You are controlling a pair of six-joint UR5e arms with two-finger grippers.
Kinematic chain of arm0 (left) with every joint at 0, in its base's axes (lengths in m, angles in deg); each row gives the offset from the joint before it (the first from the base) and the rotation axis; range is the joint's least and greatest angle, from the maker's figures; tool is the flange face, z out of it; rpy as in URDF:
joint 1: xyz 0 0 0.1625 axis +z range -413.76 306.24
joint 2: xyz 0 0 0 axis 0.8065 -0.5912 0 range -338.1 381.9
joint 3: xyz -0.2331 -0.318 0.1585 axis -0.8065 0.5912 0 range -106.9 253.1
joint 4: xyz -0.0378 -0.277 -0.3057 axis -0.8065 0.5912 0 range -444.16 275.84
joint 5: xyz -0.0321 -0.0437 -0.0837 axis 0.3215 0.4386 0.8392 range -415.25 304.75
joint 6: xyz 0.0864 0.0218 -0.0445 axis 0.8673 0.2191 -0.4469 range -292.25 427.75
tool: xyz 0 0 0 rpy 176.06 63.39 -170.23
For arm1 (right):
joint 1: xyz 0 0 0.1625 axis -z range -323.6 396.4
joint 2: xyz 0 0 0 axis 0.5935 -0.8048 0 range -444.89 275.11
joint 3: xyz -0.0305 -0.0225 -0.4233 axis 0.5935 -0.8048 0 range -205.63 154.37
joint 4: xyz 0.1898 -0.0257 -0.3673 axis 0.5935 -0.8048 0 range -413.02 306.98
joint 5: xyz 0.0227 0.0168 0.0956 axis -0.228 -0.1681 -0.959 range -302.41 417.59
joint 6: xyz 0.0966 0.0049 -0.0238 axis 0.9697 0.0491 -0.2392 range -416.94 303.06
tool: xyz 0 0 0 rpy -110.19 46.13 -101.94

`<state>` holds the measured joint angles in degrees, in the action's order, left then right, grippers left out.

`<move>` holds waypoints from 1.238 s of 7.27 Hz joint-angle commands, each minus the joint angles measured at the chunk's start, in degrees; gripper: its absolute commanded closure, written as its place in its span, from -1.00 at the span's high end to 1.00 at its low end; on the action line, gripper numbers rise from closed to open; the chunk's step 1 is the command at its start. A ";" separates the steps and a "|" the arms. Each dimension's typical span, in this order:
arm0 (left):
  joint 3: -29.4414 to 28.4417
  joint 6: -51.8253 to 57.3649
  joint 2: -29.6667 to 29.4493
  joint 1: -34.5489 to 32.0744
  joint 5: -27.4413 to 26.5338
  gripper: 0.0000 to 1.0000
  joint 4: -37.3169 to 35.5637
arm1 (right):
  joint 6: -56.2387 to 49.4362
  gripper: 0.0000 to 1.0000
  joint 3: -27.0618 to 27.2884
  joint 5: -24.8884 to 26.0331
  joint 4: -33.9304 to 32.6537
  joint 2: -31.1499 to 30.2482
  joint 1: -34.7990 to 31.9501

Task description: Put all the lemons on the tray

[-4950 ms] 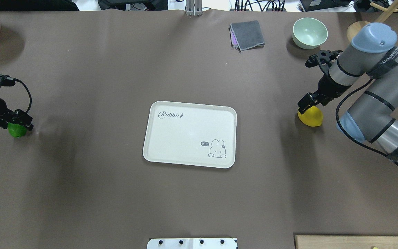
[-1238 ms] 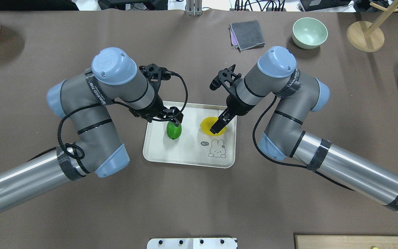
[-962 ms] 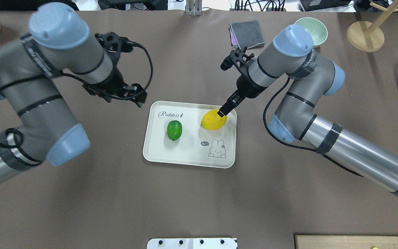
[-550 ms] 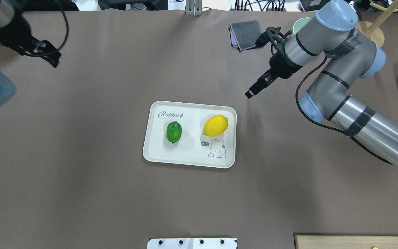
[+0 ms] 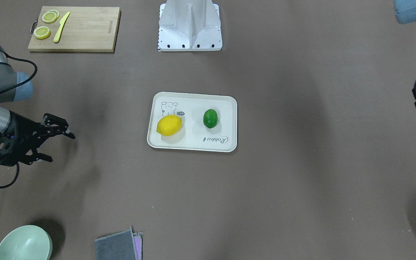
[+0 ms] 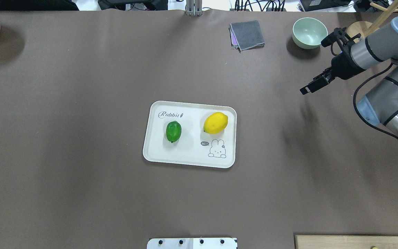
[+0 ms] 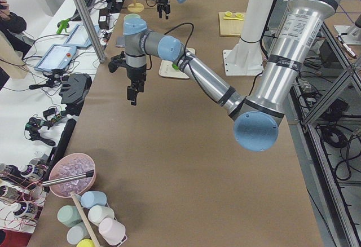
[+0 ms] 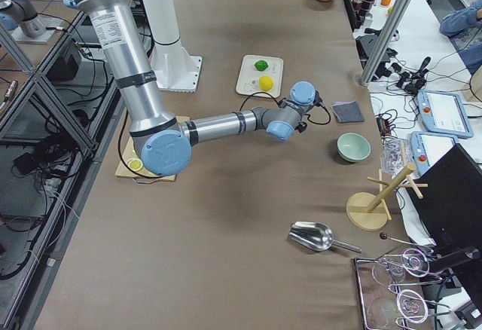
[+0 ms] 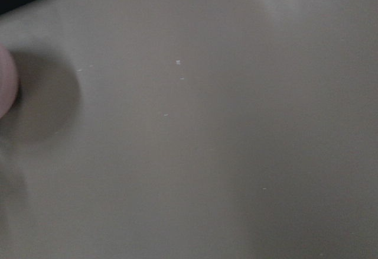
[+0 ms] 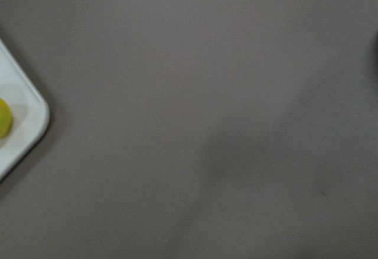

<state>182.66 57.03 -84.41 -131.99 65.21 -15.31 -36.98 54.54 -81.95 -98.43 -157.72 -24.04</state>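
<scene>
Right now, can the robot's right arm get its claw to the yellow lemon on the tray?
Probably yes. The right claw is open and empty, the yellow lemon sits uncovered on the tray, and only bare table lies between them.

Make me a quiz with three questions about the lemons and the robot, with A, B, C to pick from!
1. Where is the yellow lemon?
A) on the tray
B) in the mint bowl
C) on the wooden board

2. How many whole lemons lie on the tray?
A) one
B) two
C) three

3. How is the right gripper?
A) open and empty
B) shut on a lemon
C) shut on the tray's rim

Answers:
1 A: it rests on the tray, next to the rabbit drawing.
2 B: the yellow one and the green lemon lie apart there.
3 A: its fingers are spread, well away from the tray, with nothing between them.
</scene>
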 commanded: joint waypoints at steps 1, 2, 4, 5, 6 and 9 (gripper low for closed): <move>-0.39 5.86 8.62 -7.08 2.66 0.96 0.50 | -0.18 0.98 3.48 5.57 -6.04 -6.59 -4.66; -2.74 10.50 10.93 -10.85 2.76 0.96 0.68 | -0.09 0.98 7.25 6.81 -15.58 -7.23 -6.77; -10.55 13.63 16.19 -13.70 7.47 0.96 9.93 | -0.35 0.98 15.51 9.19 -30.64 -10.74 -9.51; -13.98 13.19 17.70 -13.62 8.90 0.96 16.52 | -0.53 0.98 16.33 8.58 -36.28 -11.45 -12.13; -14.89 11.88 17.28 -13.53 8.91 0.96 17.37 | -0.61 0.98 18.34 8.14 -41.03 -13.54 -14.42; -15.34 5.19 15.27 -13.18 11.01 0.96 17.91 | -8.30 0.99 18.54 6.03 -50.28 -14.44 -19.79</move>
<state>167.46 63.54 -68.22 -145.22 74.87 2.30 -40.63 73.27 -75.38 -144.79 -171.99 -41.72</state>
